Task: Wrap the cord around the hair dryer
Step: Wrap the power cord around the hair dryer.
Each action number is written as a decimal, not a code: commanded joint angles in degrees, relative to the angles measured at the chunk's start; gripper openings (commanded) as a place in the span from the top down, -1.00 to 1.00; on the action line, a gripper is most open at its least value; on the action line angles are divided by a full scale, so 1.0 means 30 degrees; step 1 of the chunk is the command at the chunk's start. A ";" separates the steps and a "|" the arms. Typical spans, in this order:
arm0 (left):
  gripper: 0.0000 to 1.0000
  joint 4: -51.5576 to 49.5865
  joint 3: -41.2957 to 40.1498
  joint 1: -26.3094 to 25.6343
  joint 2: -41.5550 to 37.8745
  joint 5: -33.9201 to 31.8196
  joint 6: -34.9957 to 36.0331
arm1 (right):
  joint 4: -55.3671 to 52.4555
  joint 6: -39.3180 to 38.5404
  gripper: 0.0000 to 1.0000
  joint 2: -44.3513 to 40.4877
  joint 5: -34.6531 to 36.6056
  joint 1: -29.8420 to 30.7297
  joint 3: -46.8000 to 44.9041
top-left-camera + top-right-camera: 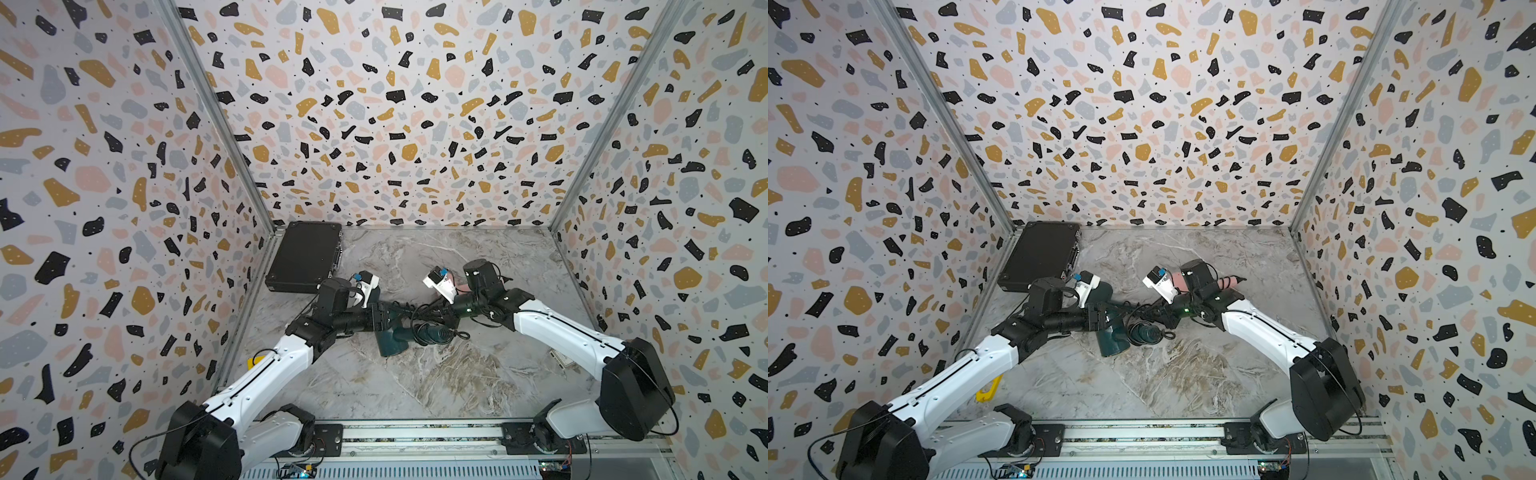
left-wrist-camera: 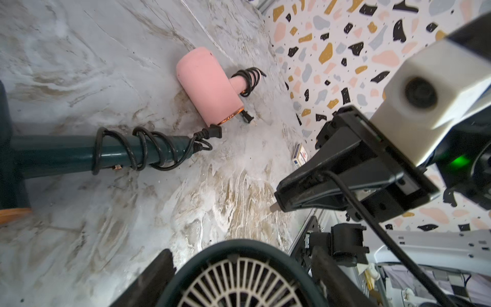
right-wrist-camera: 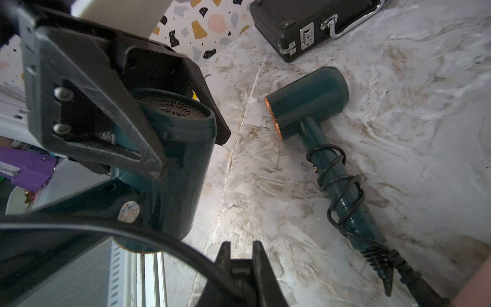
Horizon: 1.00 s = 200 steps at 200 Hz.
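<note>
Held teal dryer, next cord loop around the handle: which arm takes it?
Right. The right gripper is pinched on the cord and free to lead it round, while the left gripper is clamped across the held teal dryer, steadying it. Swapping roles would probably mean letting it go.

3 terrazzo walls [image 1: 395, 104] (black, ochre, pink and grey patches on white) enclose the cell: 1 outboard of the left gripper [image 1: 383, 319], 1 outboard of the right gripper [image 1: 441, 311], 1 beyond both. Aluminium profiles [image 1: 232, 137] join the corners. Beneath both grippers, the tabletop [image 1: 436, 374] shows grey-white marble with brown veining. Lighting is even.
</note>
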 commanded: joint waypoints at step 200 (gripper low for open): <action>1.00 0.3316 -0.1784 0.0407 0.1024 -0.6948 -0.8655 | 1.1254 0.5802 1.00 -0.0514 0.3043 0.2232 -0.6698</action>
